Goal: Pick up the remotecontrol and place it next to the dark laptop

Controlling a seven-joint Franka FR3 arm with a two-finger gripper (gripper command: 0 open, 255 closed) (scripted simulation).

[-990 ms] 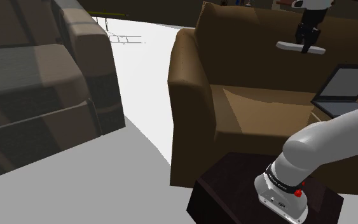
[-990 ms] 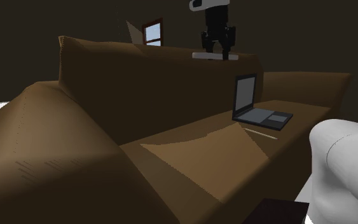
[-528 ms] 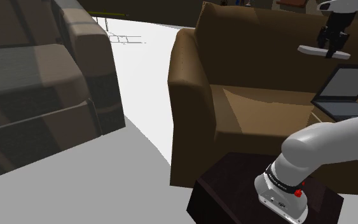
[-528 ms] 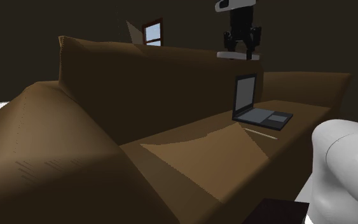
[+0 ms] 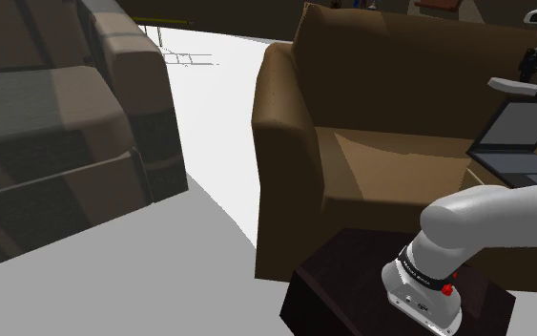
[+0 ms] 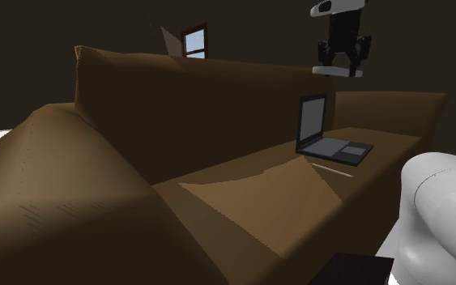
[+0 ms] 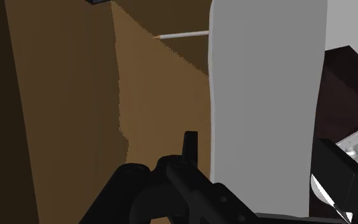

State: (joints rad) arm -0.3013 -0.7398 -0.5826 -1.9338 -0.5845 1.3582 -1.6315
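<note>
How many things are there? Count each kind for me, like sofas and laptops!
Sofas: 2, a brown sofa and a grey sofa
Laptop: 1
Remote: 1, up in the gripper
Thin stick on the brown sofa's seat: 1
Total: 5

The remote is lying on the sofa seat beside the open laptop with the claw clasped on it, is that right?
Not quite. The claw is clasped on the remote, but the remote hangs in the air above the open laptop, not on the sofa seat. The second exterior view shows the gap beneath it.
</note>
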